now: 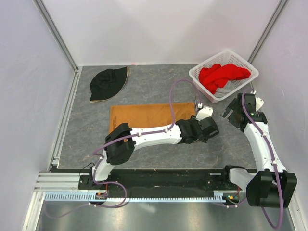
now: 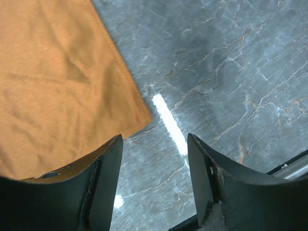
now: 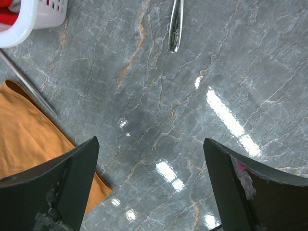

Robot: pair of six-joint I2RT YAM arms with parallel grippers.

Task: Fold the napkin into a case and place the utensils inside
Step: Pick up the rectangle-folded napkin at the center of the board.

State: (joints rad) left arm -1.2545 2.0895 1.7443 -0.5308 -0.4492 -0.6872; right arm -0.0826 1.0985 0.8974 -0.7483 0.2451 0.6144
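Observation:
The orange-brown napkin [image 1: 144, 115] lies flat on the table as a wide oblong; its right corner shows in the left wrist view [image 2: 62, 86] and its edge in the right wrist view [image 3: 29, 134]. My left gripper [image 1: 202, 113] is open and empty just past that corner [image 2: 154, 178]. My right gripper [image 1: 231, 113] is open and empty over bare table [image 3: 151, 183]. A thin grey knife-like piece [image 3: 29, 86] lies beside the napkin's edge. A silver utensil handle [image 3: 175, 26] lies farther off; its head is out of view.
A white basket [image 1: 245, 65] holding a red cloth [image 1: 221, 74] stands at the back right; its corner shows in the right wrist view [image 3: 38, 14]. A black hat [image 1: 108, 83] lies at the back left. The left arm stretches across in front of the napkin.

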